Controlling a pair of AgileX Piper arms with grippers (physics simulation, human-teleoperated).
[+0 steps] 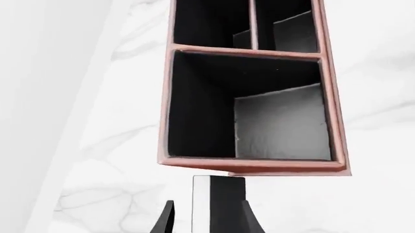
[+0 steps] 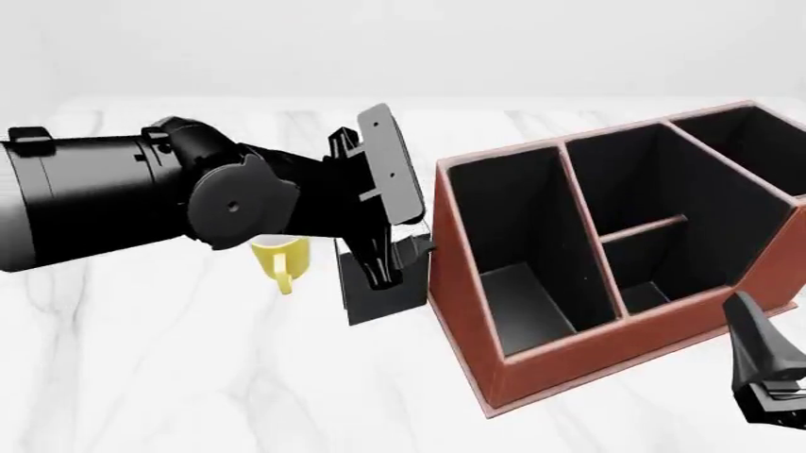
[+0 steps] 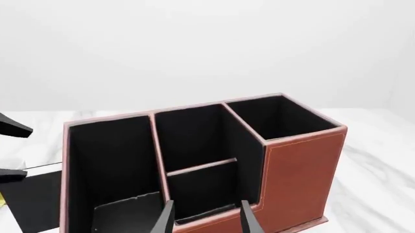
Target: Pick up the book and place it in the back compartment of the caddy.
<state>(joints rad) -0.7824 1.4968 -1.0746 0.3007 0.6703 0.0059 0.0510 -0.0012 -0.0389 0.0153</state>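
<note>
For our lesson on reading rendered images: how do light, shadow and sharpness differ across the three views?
Front view: even, soft light; the left gripper and book merge into one black mass; caddy walls stay crisp. Left wrist view: the compartment floors catch a grey sheen; nothing is blurred. Right wrist view: flat pale background, no glare, and the back compartment reads nearly pure black.

The black book [image 2: 380,288] with white page edges stands upright, clamped between the left gripper's [image 2: 384,269] fingers, just beside the caddy's [image 2: 554,363] nine-o'clock end wall. The reddish-brown, black-lined caddy sits at three o'clock; its small back compartment [image 2: 648,294] lies mid-box against the twelve-o'clock long wall.
</note>
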